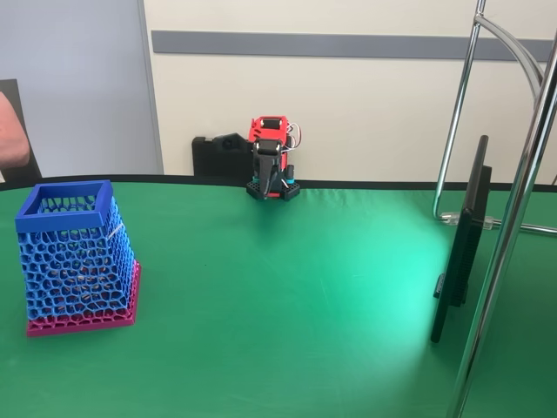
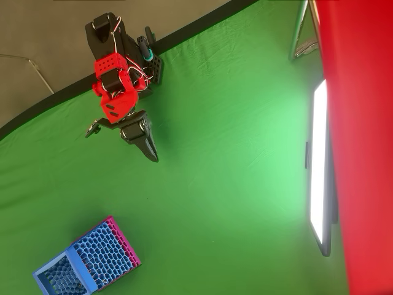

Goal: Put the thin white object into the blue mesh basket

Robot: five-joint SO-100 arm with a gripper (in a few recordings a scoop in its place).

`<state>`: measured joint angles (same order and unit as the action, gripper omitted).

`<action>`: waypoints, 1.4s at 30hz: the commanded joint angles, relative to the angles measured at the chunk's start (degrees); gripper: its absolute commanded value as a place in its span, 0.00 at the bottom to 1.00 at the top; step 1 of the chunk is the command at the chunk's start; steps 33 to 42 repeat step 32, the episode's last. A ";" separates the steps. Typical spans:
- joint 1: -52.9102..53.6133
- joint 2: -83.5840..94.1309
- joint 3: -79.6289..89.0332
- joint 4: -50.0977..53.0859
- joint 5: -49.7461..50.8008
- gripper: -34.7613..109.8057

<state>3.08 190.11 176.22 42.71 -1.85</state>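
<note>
The blue mesh basket [image 1: 77, 257] stands on its pink base at the left of the green table, also seen in the overhead view [image 2: 86, 261] near the bottom left. A thin white sliver [image 1: 117, 230], the thin white object, shows against the basket's right wall just under the rim; I cannot tell whether it is inside or outside. The red and black arm is folded at the table's far edge. My gripper [image 1: 264, 186] [image 2: 152, 155] points mostly forward above the cloth, shut with nothing in it, far from the basket.
A flat screen [image 1: 461, 244] stands edge-on at the right beside a metal stand [image 1: 509, 235]. A black box [image 1: 219, 157] sits behind the arm's base. A person's arm [image 1: 9, 131] shows at the left edge. Open green cloth lies between arm and basket.
</note>
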 commanded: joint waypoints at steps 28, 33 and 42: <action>-0.88 0.44 0.44 6.86 2.81 0.25; -0.88 0.44 0.44 6.86 2.81 0.25; -0.88 0.44 0.44 6.86 2.81 0.25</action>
